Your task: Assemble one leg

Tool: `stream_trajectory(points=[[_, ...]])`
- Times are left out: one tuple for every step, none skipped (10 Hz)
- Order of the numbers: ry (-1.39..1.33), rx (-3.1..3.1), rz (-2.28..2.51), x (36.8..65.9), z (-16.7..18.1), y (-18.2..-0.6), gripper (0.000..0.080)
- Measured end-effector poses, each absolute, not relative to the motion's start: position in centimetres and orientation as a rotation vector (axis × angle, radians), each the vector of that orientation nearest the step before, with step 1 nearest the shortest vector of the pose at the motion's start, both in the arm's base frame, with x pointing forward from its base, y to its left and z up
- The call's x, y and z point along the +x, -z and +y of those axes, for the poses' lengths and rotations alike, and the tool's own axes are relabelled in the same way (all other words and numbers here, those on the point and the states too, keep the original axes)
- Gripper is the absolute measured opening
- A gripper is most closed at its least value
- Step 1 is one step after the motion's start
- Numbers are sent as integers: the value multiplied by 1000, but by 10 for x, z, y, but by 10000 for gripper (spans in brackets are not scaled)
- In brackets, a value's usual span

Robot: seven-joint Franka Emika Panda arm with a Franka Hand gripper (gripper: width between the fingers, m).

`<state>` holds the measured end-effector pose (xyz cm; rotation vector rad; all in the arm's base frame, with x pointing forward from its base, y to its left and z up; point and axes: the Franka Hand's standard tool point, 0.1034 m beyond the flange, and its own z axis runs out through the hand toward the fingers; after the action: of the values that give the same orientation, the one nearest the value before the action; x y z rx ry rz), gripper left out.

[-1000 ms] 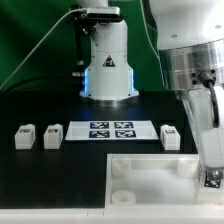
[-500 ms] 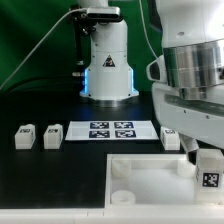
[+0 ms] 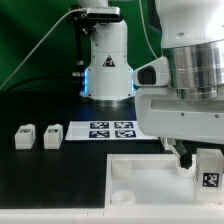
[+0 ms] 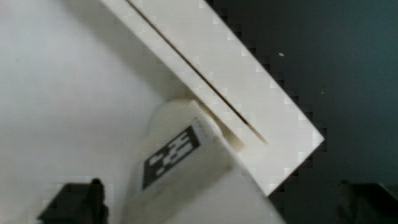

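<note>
gripper [image 3: 197,160] low over tray [image 3: 135,172], leg [image 3: 209,171] beside; two legs [image 3: 38,136] apart

leg [image 4: 187,150], tag showing | against white tray edge [image 4: 231,85]

White leg [image 3: 208,170] bearing a black-and-white square tag; two further white legs [image 3: 25,137] [image 3: 52,135] with like tags; white marker board [image 3: 110,130] with four black-patterned tags; white tray [image 3: 150,180]; black bench [image 3: 60,180]; green backdrop [image 3: 30,40].
</note>
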<state>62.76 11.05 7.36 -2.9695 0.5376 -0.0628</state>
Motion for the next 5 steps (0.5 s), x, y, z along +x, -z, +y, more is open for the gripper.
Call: stream_trajectory(points=[[89,-3022,272,631,106,-76,649],[95,-3033,150,631,103,-75,649],[88,-3024,249,630,104,-74,649],[88,-3024,245,630,103,-74,537],[88,-3024,247,630,103,-74,378]])
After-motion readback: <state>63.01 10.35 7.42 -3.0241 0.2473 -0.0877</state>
